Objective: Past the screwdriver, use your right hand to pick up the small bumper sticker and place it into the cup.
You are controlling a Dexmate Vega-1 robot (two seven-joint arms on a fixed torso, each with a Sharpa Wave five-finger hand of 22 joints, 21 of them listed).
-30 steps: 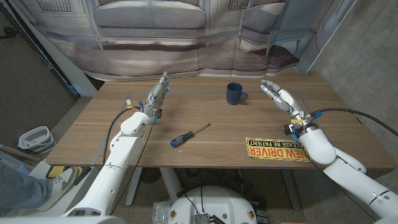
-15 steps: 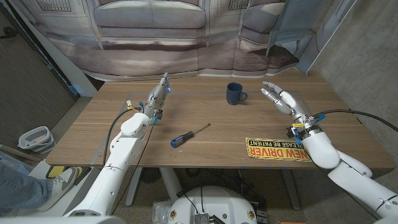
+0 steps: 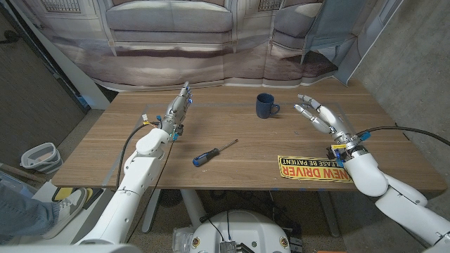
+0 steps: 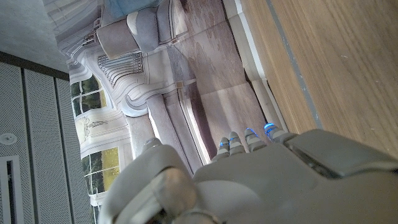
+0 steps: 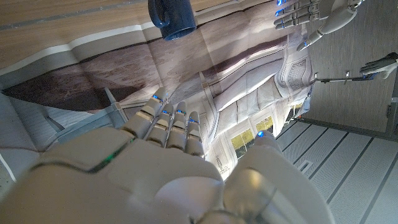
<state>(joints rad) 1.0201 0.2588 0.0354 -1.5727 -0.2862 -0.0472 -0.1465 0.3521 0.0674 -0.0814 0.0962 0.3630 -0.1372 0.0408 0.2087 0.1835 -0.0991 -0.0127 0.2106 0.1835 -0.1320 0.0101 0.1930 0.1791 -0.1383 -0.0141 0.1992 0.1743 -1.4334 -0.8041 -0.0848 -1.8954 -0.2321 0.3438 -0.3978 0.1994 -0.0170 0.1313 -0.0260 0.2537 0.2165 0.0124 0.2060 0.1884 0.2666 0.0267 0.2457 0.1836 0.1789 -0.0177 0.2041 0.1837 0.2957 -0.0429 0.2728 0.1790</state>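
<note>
Right hand [image 3: 320, 117] spread above bumper sticker [image 3: 314, 169]

The table [image 3: 232, 130] is brown wood with a visible grain and a smooth, matt finish. The dark blue cup [image 3: 265, 106] looks glazed and glossy. The screwdriver [image 3: 214, 152] has a thin bare-metal shaft and a blue and black handle, seemingly plastic. The bumper sticker [image 3: 313, 169] is flat, yellow, printed. Both hands, left hand [image 3: 178, 109] and right hand [image 3: 320, 116], have smooth pale grey shells. Behind hangs a creased printed backdrop [image 3: 211, 42].
</note>
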